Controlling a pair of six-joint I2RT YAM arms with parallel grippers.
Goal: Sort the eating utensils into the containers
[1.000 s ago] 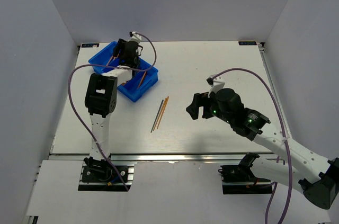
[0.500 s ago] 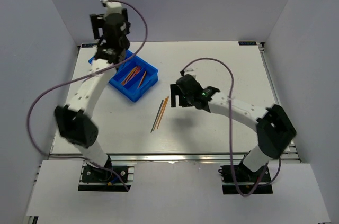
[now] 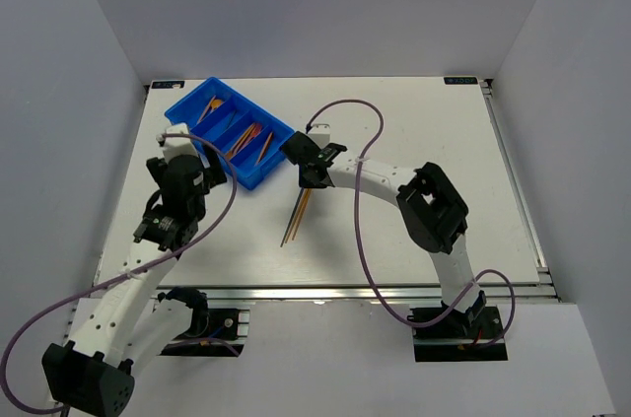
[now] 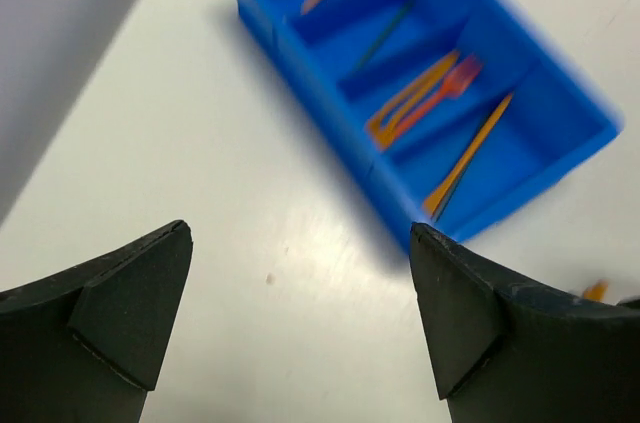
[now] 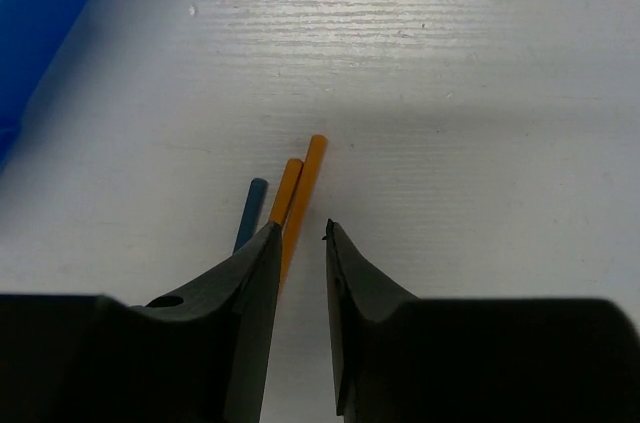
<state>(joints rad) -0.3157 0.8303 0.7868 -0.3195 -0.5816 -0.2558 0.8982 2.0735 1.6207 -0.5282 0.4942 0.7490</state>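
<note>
The blue tray (image 3: 183,112) stands at the back left and holds several orange and red utensils (image 3: 248,138). Two orange sticks (image 3: 302,204) and a dark blue stick (image 3: 289,222) lie together mid-table. My right gripper (image 3: 309,178) is down at their far ends. In the right wrist view its jaws (image 5: 298,228) stand narrowly open. The longer orange stick (image 5: 313,165) runs into the gap against the left finger, the shorter one (image 5: 289,179) and the blue stick (image 5: 252,201) lie outside it. My left gripper (image 4: 300,233) hangs wide open and holds nothing, near the tray's (image 4: 300,73) front left.
The left arm (image 3: 148,240) bends over the table's left side, the right arm (image 3: 424,200) arches across the middle. A purple cable (image 3: 360,240) loops from each arm. Grey walls close in the table on three sides.
The left arm has pulled back from above the tray to its near left, jaws wide. The right arm has reached left onto the sticks' far ends, and its jaws have narrowed.
</note>
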